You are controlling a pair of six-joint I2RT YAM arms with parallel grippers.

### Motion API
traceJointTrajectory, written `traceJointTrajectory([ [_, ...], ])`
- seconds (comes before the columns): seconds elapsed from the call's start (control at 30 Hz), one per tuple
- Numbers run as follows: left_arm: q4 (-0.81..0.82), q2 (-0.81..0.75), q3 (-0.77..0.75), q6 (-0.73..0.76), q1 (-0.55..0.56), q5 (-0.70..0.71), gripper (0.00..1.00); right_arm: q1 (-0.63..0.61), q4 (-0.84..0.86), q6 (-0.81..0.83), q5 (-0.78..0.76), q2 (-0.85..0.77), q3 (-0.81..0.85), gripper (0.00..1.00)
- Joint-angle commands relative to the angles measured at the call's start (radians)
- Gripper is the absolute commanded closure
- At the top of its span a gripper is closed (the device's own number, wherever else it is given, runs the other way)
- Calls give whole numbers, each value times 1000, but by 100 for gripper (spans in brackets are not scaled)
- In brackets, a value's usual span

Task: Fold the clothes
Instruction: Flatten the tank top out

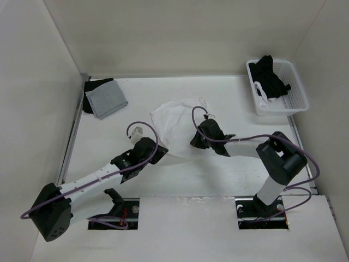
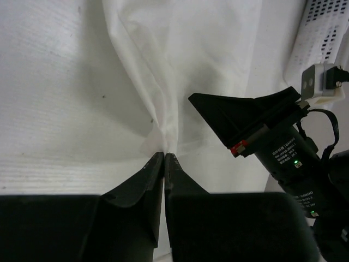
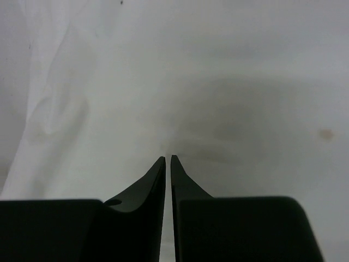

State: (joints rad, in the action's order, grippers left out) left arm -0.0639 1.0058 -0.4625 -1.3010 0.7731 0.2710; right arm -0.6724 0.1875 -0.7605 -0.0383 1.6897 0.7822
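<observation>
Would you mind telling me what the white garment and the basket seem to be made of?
The white garment looks like thin, soft, matte fabric: it folds into fine creases where the left gripper pinches it. The basket looks like stiff white plastic, judging by its perforated lattice walls.

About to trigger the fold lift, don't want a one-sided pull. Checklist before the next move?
1. Left end effector pinching white garment: ok, fabric gathered at its tips.
2. Right end effector gripping fabric: cannot tell; jaws almost together over it.
3. Garment lying flat: not ok, creased and bunched.
4. Grey cloth apart from garment: ok.
5. Basket apart from garment: ok.
</observation>
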Motion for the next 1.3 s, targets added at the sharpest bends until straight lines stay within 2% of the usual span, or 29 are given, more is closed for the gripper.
traceJointTrajectory([
  [0.0,-194,-29,-51,-190,-5,-27,96,12,46,-26,-23,2,23,89],
  [0.07,-235,-35,-51,-219,-5,-29,96,15,47,-26,-29,7,23,89],
  [0.23,-379,-70,-83,-212,24,86,88,24,63,-26,-34,42,19,89],
  [0.37,-485,-136,-122,-150,100,302,79,23,72,-31,-51,44,12,88],
  [0.43,-482,-142,-122,-91,125,410,73,20,76,-33,-60,15,3,86],
  [0.5,-418,-90,-120,-16,99,428,67,12,93,-23,-78,-31,-12,83],
  [0.6,-190,20,-111,168,30,374,64,-48,99,3,-127,-143,-46,72],
  [0.67,-23,88,-105,277,-37,292,62,-100,87,29,-150,-198,-57,70],
  [0.7,36,115,-105,304,-63,254,62,-120,84,39,-146,-209,-58,72],
  [0.77,159,201,-122,367,-146,136,61,-189,63,78,-95,-217,-43,82],
  [0.87,232,311,-156,394,-229,30,61,-262,59,89,-46,-200,-23,93],
  [0.97,274,382,-166,387,-289,-13,61,-325,82,99,-38,-151,-5,94],
  [1.1,354,488,-192,375,-367,-87,61,-358,107,95,-37,-85,35,87],
  [1.2,415,571,-217,352,-401,-150,61,-368,110,99,-46,-44,87,76],
  [1.27,455,617,-226,335,-413,-185,62,-368,98,104,-52,-12,129,74],
])
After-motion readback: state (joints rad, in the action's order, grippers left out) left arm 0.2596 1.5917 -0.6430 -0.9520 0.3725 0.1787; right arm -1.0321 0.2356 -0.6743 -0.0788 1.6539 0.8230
